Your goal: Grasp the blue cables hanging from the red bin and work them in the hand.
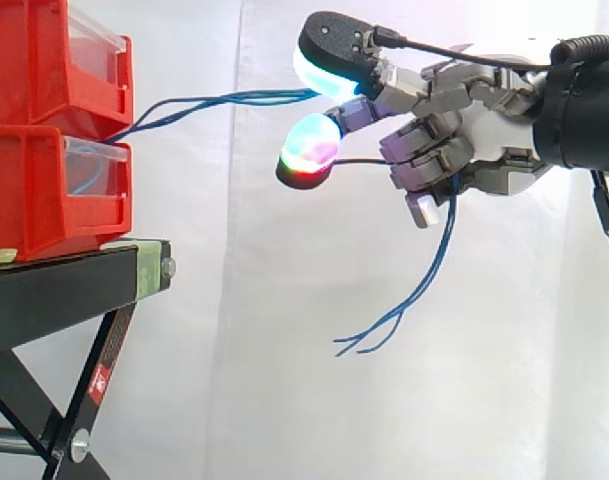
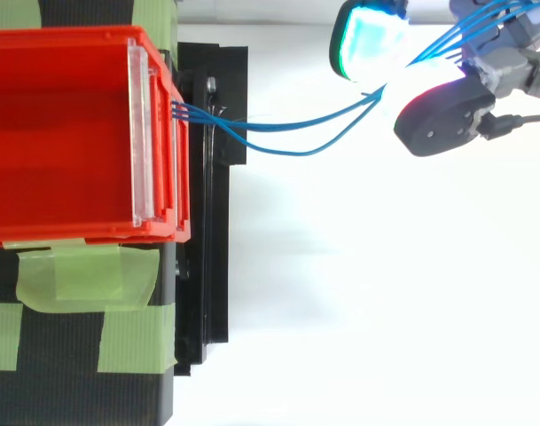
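Fingers (image 1: 424, 150) curled tight, grasping the blue cables (image 1: 244, 97) — hand (image 1: 484, 140) is up at right, well apart from the bins. Cables run approx. level from the front of the lower red bin to the fingers; loose ends dangle below the hand. Bins stacked on black stand (image 1: 74, 285) — green tape (image 2: 83, 275) on top.

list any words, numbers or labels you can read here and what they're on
No text can be read.
Red sticker on the black stand's leg: white print, too small to read.
Red bins, blue cables, green tape and hand: no lettering visible.
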